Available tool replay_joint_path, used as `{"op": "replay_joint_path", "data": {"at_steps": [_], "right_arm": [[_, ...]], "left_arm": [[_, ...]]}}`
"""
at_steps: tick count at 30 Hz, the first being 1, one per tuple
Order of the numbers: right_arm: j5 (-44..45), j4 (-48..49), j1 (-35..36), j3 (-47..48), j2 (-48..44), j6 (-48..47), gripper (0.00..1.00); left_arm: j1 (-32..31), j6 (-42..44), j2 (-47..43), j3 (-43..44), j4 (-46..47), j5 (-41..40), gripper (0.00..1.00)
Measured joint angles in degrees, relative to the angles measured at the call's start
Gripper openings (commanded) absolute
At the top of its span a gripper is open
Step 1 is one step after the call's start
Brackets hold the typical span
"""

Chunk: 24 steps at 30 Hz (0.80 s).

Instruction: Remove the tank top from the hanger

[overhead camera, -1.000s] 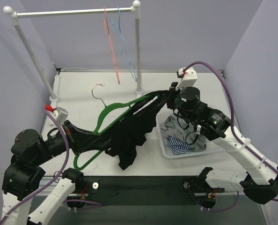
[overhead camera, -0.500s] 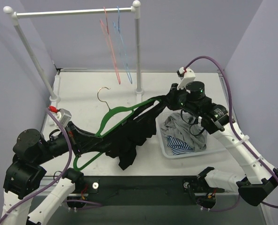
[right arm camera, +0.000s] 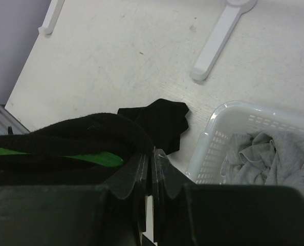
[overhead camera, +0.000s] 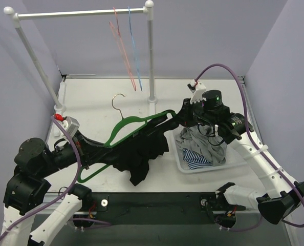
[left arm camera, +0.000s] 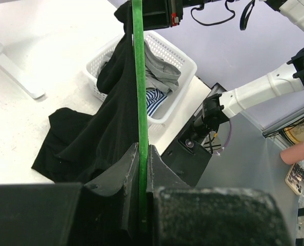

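The left end effector (left arm camera: 140, 149) is clenched on the green plastic hanger (left arm camera: 137, 72), holding it above the counter (overhead camera: 90, 102). The right end effector (right arm camera: 151, 154) pinches a strap of the black fabric tank top (overhead camera: 144, 156), which drapes over the hanger beside the white plastic basket (overhead camera: 205, 170). The strap could snag on the hanger's tip and slip from that thin pinch, or twist the hanger.

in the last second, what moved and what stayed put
The green hanger with the black tank top tilted slightly as the right hand moved down. Left fingers stay clamped on the hanger, right fingers on the tank top; basket unmoved.
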Motion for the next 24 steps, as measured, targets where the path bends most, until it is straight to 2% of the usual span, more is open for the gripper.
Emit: {"op": "replay_joint_path", "data": {"at_steps": [4, 11, 17, 24], "right_arm": [[-2.93, 0.31, -0.87, -1.2, -1.18, 0.15, 0.0], [-6.01, 2.78, -0.96, -6.05, -7.41, 2.19, 0.0], [-10.45, 1.86, -0.02, -7.04, -10.16, 3.19, 0.0], [-10.69, 2.25, -0.02, -7.43, -11.21, 3.87, 0.0]], "left_arm": [[-0.17, 0.52, 0.0, 0.46, -0.24, -0.48, 0.0], [-0.7, 3.8, 1.18, 5.2, -5.05, -7.08, 0.0], [-0.57, 3.8, 2.36, 7.39, 0.83, -13.07, 0.0], [-0.57, 1.16, 2.1, 6.86, 4.13, -11.32, 0.0]]}}
